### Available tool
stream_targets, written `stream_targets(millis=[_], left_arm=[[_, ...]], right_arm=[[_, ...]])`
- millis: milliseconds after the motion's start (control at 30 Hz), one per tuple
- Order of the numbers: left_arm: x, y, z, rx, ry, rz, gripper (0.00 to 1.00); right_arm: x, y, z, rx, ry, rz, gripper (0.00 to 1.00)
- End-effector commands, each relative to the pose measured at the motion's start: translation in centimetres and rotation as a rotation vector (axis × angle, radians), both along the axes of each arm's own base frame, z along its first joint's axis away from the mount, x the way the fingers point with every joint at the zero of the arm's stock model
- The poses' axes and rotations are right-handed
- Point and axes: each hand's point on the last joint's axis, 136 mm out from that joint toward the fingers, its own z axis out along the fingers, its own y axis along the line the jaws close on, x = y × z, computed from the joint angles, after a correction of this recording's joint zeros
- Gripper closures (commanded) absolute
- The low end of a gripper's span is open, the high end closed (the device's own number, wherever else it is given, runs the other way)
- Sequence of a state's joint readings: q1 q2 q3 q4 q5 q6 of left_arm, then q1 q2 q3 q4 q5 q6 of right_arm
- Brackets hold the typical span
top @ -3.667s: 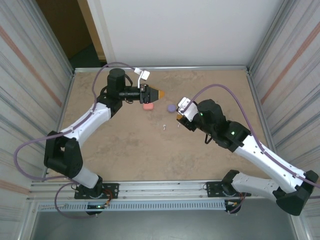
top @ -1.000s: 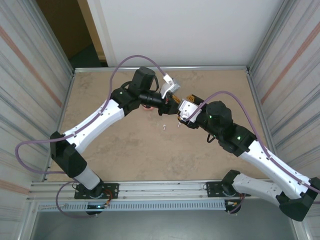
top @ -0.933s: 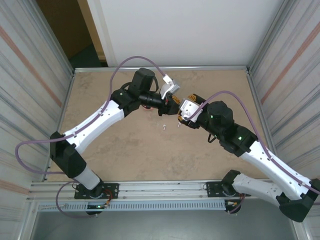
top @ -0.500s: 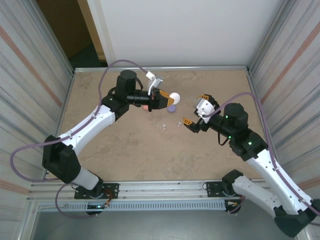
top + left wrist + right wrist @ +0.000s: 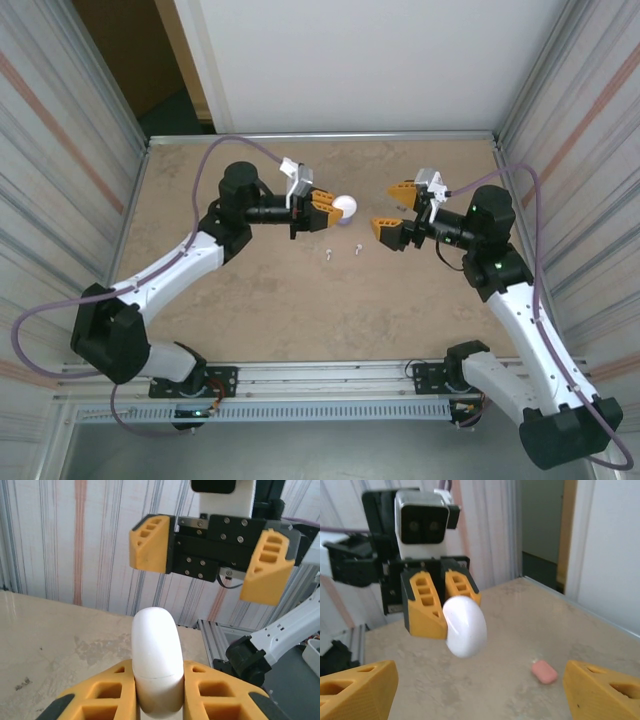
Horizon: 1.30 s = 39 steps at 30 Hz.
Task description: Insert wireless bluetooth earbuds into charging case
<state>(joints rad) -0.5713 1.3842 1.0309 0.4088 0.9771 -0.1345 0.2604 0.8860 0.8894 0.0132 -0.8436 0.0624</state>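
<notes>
The left gripper (image 5: 157, 690) is clenched on a white charging case (image 5: 155, 650), its two orange fingers pressed against the case's sides. The case is smooth, glossy and egg-shaped, with a fine seam running round it between the fingers, and it looks closed. It sticks out past the fingertips and is held in the air above the table (image 5: 250, 300). Facing it, and clearly apart from it, the right gripper (image 5: 394, 208) stands with its jaws spread wide and nothing between them. From the right wrist view we look straight at the rounded end of the case, with a small pink case (image 5: 544, 672) lying flat on the table beyond it. Two tiny white earbuds (image 5: 328, 253) lie near each other on the tan tabletop, near its middle and on the near side of the gap between the grippers; each is a small round bud with a short stem. The left wrist is level and points toward the right arm, while its forearm runs back diagonally to an elbow at the near left. The right wrist points toward the left arm, and its forearm runs back along the right side toward its base.
</notes>
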Motion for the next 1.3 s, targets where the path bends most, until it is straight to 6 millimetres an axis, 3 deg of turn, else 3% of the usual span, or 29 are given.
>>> stream_targets(millis=[0, 400, 833, 1267], left_arm=[[-1.7, 0.5, 2.8, -0.088, -0.175, -0.027, 1.00], [-2.7, 0.1, 2.9, -0.093, -0.209, -0.055, 1.00], [-3.3, 0.3, 3.0, -0.097, -0.236, -0.063, 1.00], [-3.4, 0.2, 2.9, -0.092, -0.245, -0.066, 1.00]], right_arm=[[-0.8, 0.8, 2.1, 0.066, -0.027, 0.071, 0.17], [0.4, 3.3, 1.3, 0.020, -0.066, 0.060, 0.16], [3.0, 3.2, 0.8, 0.002, -0.032, -0.033, 0.17], [3.8, 3.1, 1.4, 0.004, -0.039, -0.063, 0.17]])
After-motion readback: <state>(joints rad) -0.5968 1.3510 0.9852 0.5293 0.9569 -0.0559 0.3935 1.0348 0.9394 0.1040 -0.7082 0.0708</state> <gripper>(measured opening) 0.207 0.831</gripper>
